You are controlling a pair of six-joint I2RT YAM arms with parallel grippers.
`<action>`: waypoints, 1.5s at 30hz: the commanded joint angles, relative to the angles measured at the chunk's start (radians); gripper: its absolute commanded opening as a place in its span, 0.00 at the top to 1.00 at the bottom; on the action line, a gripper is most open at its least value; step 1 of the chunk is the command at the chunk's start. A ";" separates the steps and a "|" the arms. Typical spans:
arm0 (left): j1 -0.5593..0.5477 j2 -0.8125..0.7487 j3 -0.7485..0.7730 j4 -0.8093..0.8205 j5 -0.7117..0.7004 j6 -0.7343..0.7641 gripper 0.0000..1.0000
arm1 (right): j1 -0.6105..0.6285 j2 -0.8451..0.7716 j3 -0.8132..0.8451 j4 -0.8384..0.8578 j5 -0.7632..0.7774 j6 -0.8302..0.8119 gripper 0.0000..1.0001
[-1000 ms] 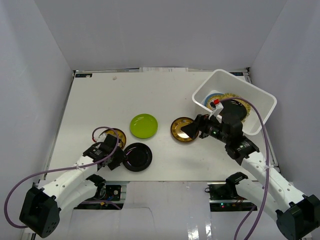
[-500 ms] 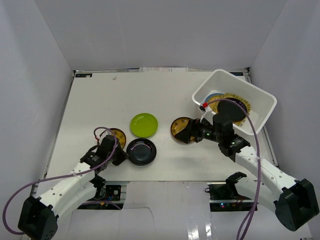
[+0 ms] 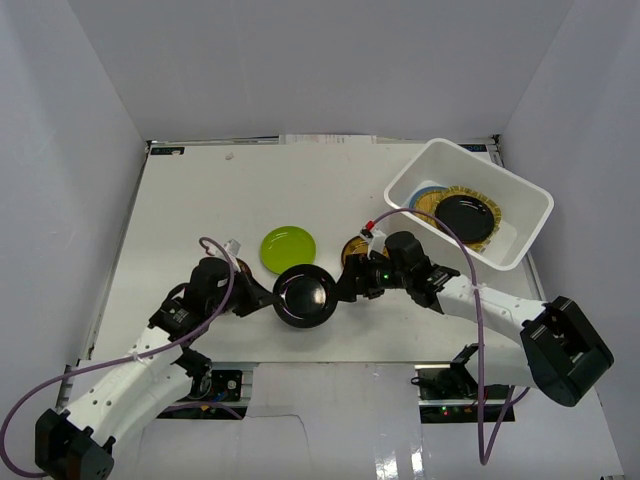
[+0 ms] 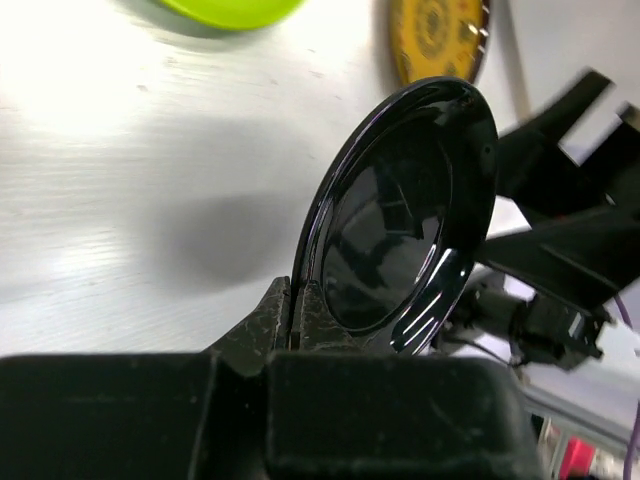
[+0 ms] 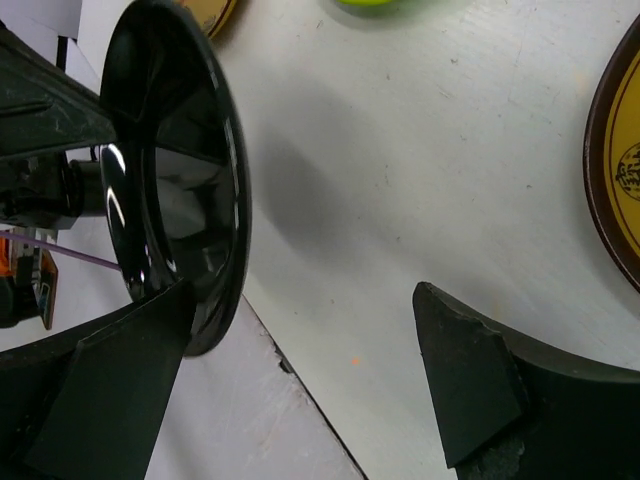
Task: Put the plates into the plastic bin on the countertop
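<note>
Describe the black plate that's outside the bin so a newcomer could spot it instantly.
Look at the near edge of the white countertop, between the two arms. There the left gripper pinches a glossy black plate by its rim, raised off the surface. The other black plate lies flat inside the white bin.

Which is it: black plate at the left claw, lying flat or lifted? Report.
Lifted and tilted. The left claw is shut on the rim of the black plate; the wrist views show it off the countertop, shadow below.
</note>
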 commanded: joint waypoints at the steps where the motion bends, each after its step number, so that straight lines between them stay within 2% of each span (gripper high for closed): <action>1: -0.002 -0.005 0.023 0.122 0.133 0.051 1.00 | 0.007 0.025 0.049 0.093 -0.024 0.040 0.04; 2: -0.003 -0.007 0.019 0.142 0.157 0.057 1.00 | 0.007 0.034 0.055 0.089 -0.035 0.045 0.02; 4: -0.003 0.004 0.024 0.180 0.176 0.071 1.00 | 0.005 0.034 0.061 0.099 -0.044 0.060 0.17; 5: -0.002 0.010 0.026 0.194 0.188 0.075 1.00 | 0.005 0.016 0.053 0.139 -0.041 0.092 0.29; 6: -0.002 0.014 0.027 0.202 0.193 0.077 1.00 | 0.005 0.009 0.046 0.162 -0.039 0.106 0.47; 7: -0.002 0.021 0.030 0.210 0.198 0.079 1.00 | 0.005 0.003 0.046 0.170 -0.030 0.119 0.75; 8: -0.003 0.021 0.032 0.216 0.198 0.079 0.94 | 0.005 0.000 0.052 0.164 -0.019 0.131 0.85; 9: -0.002 0.019 0.033 0.237 0.196 0.082 0.71 | 0.007 -0.007 0.067 0.161 0.002 0.134 0.92; 11: -0.003 0.013 0.047 0.248 0.179 0.086 0.42 | -0.003 -0.017 0.095 0.150 0.037 0.137 0.92; 12: -0.003 0.013 0.055 0.234 0.138 0.088 0.18 | -0.027 -0.030 0.115 0.127 0.053 0.133 0.92; 13: -0.002 0.010 0.062 0.222 0.113 0.089 0.10 | -0.048 -0.035 0.169 0.110 0.072 0.126 0.92; 15: -0.003 0.005 0.095 0.156 0.017 0.092 0.02 | -0.110 -0.060 0.237 0.046 0.091 0.097 0.92; 19: -0.003 0.010 0.133 0.014 -0.153 0.088 0.02 | -0.399 -0.107 0.389 -0.061 0.172 0.045 0.92; 20: -0.003 0.004 0.127 -0.011 -0.169 0.085 0.02 | -0.451 -0.122 0.429 -0.084 0.201 0.037 0.92; 21: -0.003 -0.004 0.118 -0.016 -0.177 0.079 0.02 | -0.554 -0.129 0.443 -0.107 0.279 0.009 0.92; 23: -0.003 -0.037 0.073 -0.016 -0.177 0.045 0.02 | -0.648 -0.133 0.452 -0.170 0.353 -0.015 0.92; 24: -0.003 -0.050 0.058 -0.016 -0.171 0.033 0.02 | -0.747 -0.130 0.452 -0.180 0.388 -0.034 0.92; 27: -0.003 -0.105 0.003 -0.020 -0.174 -0.006 0.02 | -0.892 -0.104 0.417 -0.210 0.406 -0.044 0.92; 31: -0.003 -0.170 -0.019 -0.104 -0.271 -0.091 0.02 | -0.998 -0.049 0.368 -0.210 0.386 -0.048 0.92; 37: -0.003 -0.191 0.015 -0.276 -0.420 -0.233 0.02 | -1.018 0.043 0.343 -0.218 0.390 -0.055 0.91; 40: -0.002 -0.138 0.042 -0.321 -0.456 -0.262 0.02 | -1.018 0.077 0.337 -0.212 0.364 -0.045 0.85; 42: -0.003 -0.107 0.050 -0.341 -0.485 -0.286 0.02 | -1.018 0.086 0.337 -0.215 0.367 -0.042 0.70; 44: -0.002 -0.061 0.059 -0.369 -0.497 -0.302 0.02 | -1.018 0.080 0.336 -0.217 0.367 -0.038 0.50; 45: -0.003 -0.047 0.061 -0.379 -0.511 -0.316 0.02 | -1.017 0.072 0.337 -0.218 0.367 -0.036 0.19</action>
